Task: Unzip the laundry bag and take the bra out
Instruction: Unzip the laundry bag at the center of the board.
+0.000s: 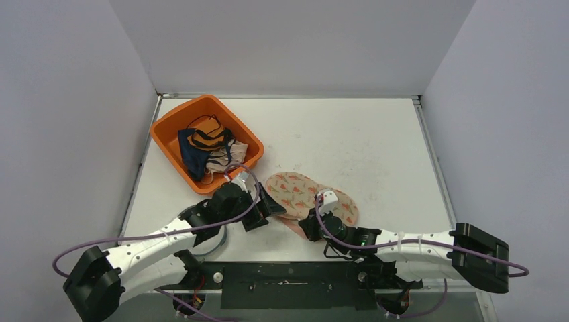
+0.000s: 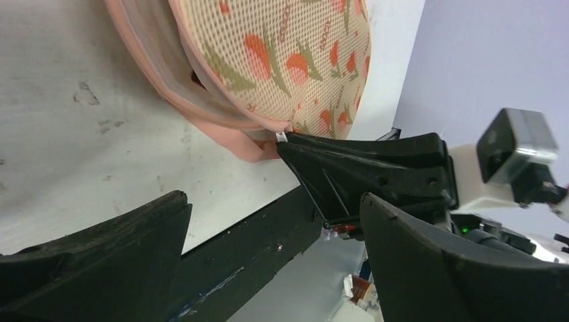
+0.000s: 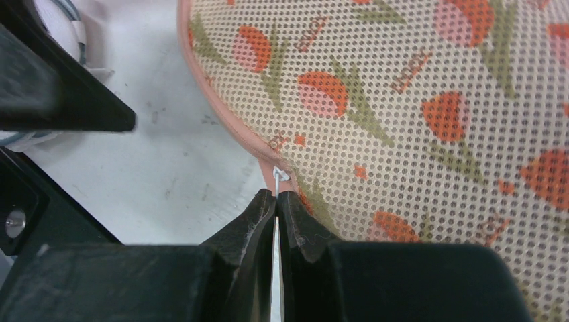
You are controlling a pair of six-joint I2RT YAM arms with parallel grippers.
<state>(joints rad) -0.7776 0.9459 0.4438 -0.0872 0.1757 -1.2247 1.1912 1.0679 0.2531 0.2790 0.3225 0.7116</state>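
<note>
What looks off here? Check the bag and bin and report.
Nothing stands out. The bag lies on the table, the right pincer shut on its zip pull, the left pincer open beside it. Clothes sit heaped inside the bin.

Beige mesh laundry bag (image 1: 310, 194) bears orange-red tulips; bin (image 1: 180, 117) is orange.

The laundry bag (image 3: 416, 100) is dotted mesh cloth — the table (image 3: 168, 168) matt, scuffed white.
</note>
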